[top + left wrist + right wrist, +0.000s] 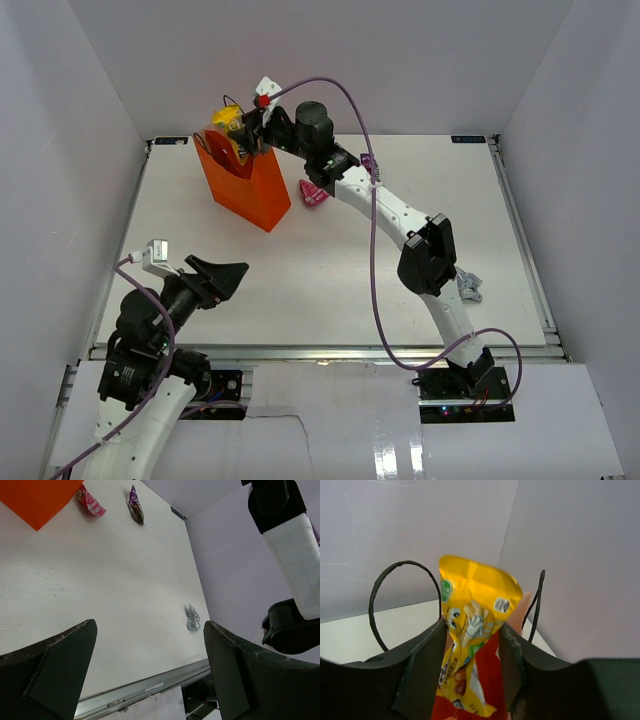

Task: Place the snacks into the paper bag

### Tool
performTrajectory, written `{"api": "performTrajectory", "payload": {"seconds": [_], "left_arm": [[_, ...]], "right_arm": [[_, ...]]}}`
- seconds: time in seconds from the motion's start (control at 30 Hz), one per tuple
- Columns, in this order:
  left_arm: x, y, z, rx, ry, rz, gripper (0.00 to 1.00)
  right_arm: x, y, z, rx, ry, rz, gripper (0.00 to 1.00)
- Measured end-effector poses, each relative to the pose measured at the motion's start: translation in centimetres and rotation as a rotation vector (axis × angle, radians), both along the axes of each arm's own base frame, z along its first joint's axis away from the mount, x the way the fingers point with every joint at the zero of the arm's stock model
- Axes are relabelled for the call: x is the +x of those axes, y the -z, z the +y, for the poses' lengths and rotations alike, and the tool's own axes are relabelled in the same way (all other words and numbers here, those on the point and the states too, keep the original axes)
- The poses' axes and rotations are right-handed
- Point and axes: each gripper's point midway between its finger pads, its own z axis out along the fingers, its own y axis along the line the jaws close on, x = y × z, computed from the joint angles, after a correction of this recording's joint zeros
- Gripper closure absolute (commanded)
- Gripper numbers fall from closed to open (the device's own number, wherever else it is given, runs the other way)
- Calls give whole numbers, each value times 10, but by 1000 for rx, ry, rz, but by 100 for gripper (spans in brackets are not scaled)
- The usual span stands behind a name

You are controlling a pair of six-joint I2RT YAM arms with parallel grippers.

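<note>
Worktop [300, 270] space at the near left lies under the left end effector [150, 624]. It hangs above the surface with its two fingers spread as wide as they go and nothing between them.

At the near right, a silver-grey sweet [468, 288] lies on the worktop just beside the lower part of the right arm [432, 262]. That arm reaches from its base at the near right edge across to the far left.

Farther back, a pink sweet [314, 193] lies just to the right of the foot of the orange paper bag [250, 190], partly under the arm. A purple sweet [368, 163] lies a little farther and to the right of it, apart from it.

The paper bag stands upright at the far left of the worktop, its mouth open and its black cord handles [375, 595] standing up. A red crisp bag [485, 680] is inside it, its top showing at the mouth.

The right end effector [248, 125] hangs over the bag's mouth. Its fingers stand partly apart with a yellow sweet packet [475, 615] between them, the packet's lower end pointing down into the bag in front of the crisp bag. I cannot tell whether the fingers press on the packet or only flank it.
</note>
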Motion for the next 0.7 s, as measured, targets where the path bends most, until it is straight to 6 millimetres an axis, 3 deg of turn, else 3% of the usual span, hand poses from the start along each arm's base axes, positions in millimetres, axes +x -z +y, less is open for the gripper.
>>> {"api": "performTrajectory", "payload": {"seconds": [0.17,0.4,0.5,0.57,0.63,0.7], "left_arm": [[5,7,-4,12,12,37,2],[25,36,-18,61,62,185,2],[34,42,-24,69,83,210,2],[42,44,-29,68,98,222,2],[49,47,-34,64,109,238,2],[58,52,-41,60,126,264,2]], "right_arm": [[0,-3,0,0,5,-36,37],[1,2,1,-13,5,-40,32],[-1,-1,-4,-20,4,-27,24],[-1,-8,-14,-27,10,-6,8],[-1,-13,-33,-44,16,24,10],[-2,-16,-68,-68,21,71,10]]}}
